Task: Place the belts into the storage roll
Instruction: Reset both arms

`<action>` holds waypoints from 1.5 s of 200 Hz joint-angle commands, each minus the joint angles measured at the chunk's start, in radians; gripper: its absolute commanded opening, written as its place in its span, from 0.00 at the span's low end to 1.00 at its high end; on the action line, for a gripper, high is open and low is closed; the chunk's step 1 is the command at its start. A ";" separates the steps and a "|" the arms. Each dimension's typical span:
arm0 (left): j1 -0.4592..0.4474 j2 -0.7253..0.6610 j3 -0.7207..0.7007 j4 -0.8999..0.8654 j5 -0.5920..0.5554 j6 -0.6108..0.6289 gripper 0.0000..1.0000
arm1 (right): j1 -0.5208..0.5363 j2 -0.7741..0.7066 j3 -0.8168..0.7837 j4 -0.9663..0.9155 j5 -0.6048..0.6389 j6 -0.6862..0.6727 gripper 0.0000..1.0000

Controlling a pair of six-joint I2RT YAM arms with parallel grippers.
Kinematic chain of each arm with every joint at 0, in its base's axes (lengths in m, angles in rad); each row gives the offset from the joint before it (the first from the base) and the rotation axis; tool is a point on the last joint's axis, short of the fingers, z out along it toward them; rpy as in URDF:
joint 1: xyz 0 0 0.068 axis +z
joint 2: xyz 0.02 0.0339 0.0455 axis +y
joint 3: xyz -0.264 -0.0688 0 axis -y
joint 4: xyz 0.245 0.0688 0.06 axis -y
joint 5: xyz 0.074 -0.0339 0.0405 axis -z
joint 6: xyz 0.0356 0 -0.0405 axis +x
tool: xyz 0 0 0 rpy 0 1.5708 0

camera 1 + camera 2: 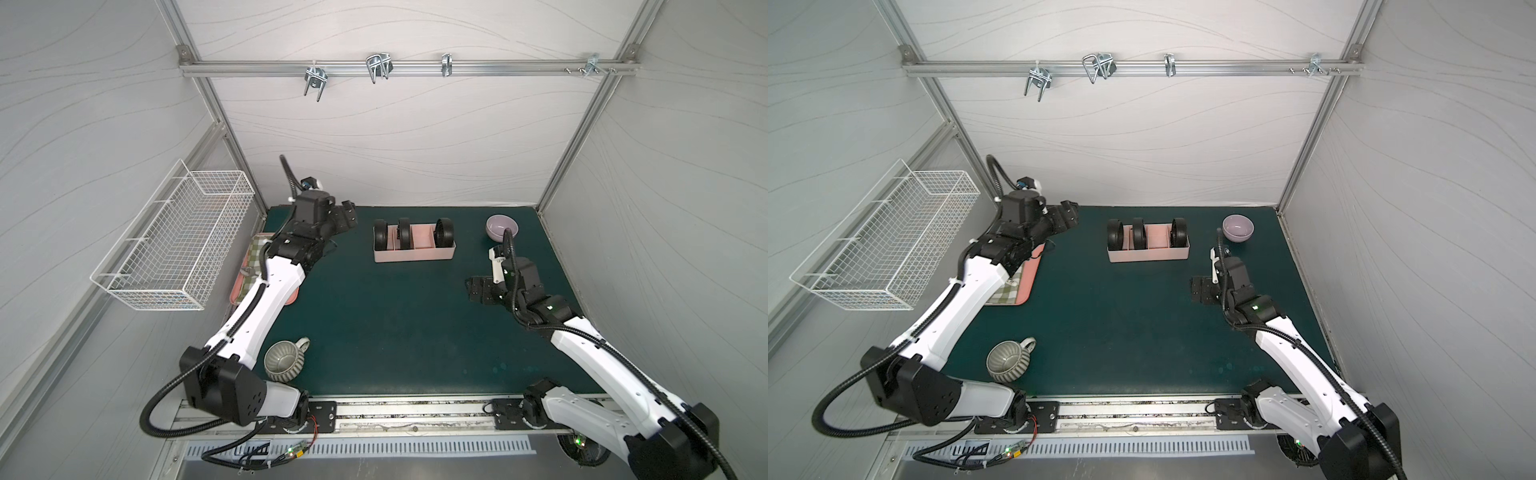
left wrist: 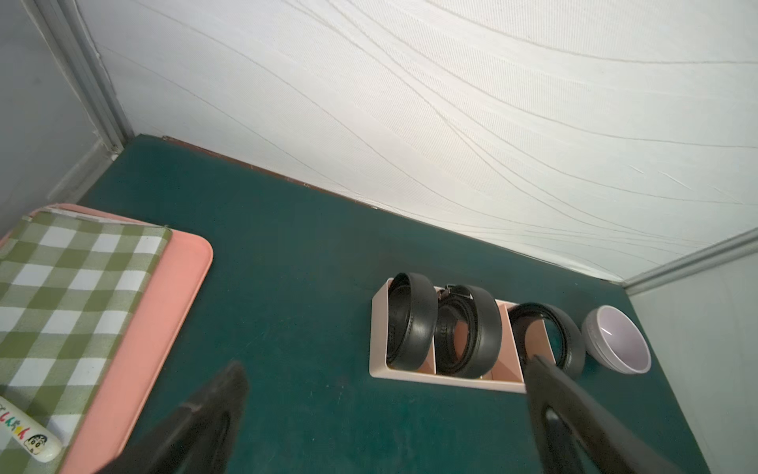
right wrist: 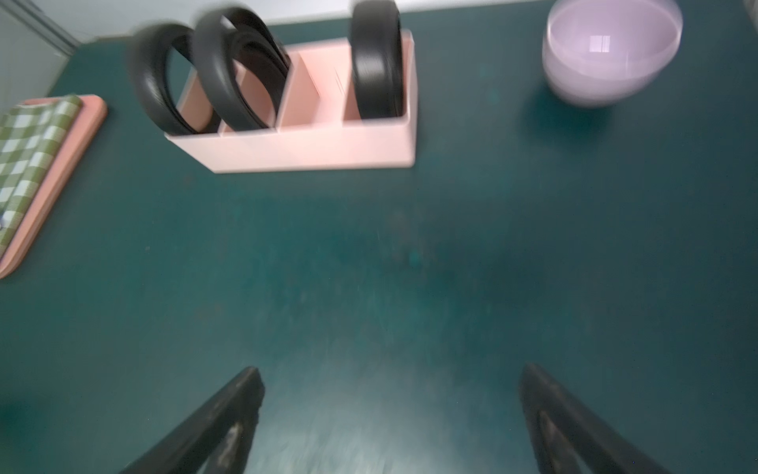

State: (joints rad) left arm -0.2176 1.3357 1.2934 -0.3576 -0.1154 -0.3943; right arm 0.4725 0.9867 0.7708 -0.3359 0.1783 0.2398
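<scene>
White wire basket point(image 1: 174, 237) on left wall. Flat pink tray point(image 2: 164, 312) with checked cloth at left edge of tabletop point(image 1: 395, 332); grey mug point(image 1: 282, 360) near front. Left tool point(image 1: 350, 214) left of storage roll point(image 1: 415, 254), fingers point(image 2: 213, 402) spread wide, nothing between. Storage roll at rear centre holds three coiled belts on edge: left belt point(image 1: 380, 239) and middle belt point(image 1: 404, 235) in left-end compartments, right belt point(image 1: 444, 232) in right-end compartment. Right tool point(image 1: 472, 290) front-right of roll, well apart from it, spread wide, holding nothing. Lilac bowl point(image 1: 502, 227) right of roll.
</scene>
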 commanded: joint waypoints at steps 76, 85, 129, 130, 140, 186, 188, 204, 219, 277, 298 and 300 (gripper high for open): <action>0.327 -0.131 -0.634 0.562 0.228 0.404 0.99 | -0.619 0.097 -0.207 0.514 -0.237 0.001 0.99; 0.327 -0.095 -0.638 0.564 0.218 0.406 0.99 | -0.606 0.064 -0.275 0.610 -0.172 -0.047 0.99; 0.333 0.027 -0.739 0.827 0.232 0.324 0.99 | -0.561 0.029 -0.486 0.927 -0.058 -0.156 0.99; 0.333 0.030 -0.739 0.830 0.233 0.328 0.99 | -0.561 0.031 -0.487 0.928 -0.059 -0.156 0.99; 0.328 0.067 -0.730 0.830 0.250 0.355 0.99 | -0.561 0.053 -0.492 0.944 -0.072 -0.157 0.99; 0.300 0.187 -0.835 1.083 0.155 0.351 0.99 | -0.523 0.213 -0.491 1.071 -0.146 -0.199 0.99; 0.297 0.195 -0.837 1.097 0.157 0.355 0.99 | -0.511 0.220 -0.492 1.081 -0.135 -0.216 0.99; 0.286 0.210 -0.847 1.130 0.144 0.366 0.99 | -0.430 0.307 -0.506 1.187 -0.070 -0.305 0.99; 0.281 0.222 -0.850 1.161 0.130 0.367 0.99 | -0.367 0.296 -0.511 1.172 0.004 -0.310 0.99; 0.279 0.204 -0.847 1.122 0.130 0.367 0.99 | -0.308 0.582 -0.484 1.439 0.028 -0.292 0.99; 0.276 0.204 -0.846 1.119 0.124 0.371 0.99 | -0.274 0.572 -0.429 1.305 0.059 -0.321 0.99; 0.276 0.204 -0.845 1.119 0.124 0.371 0.99 | -0.288 0.576 -0.424 1.302 0.033 -0.316 0.99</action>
State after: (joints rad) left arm 0.0635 1.5486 0.4309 0.7086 0.0223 -0.0509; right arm 0.1841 1.5810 0.2989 0.9783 0.2012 -0.0364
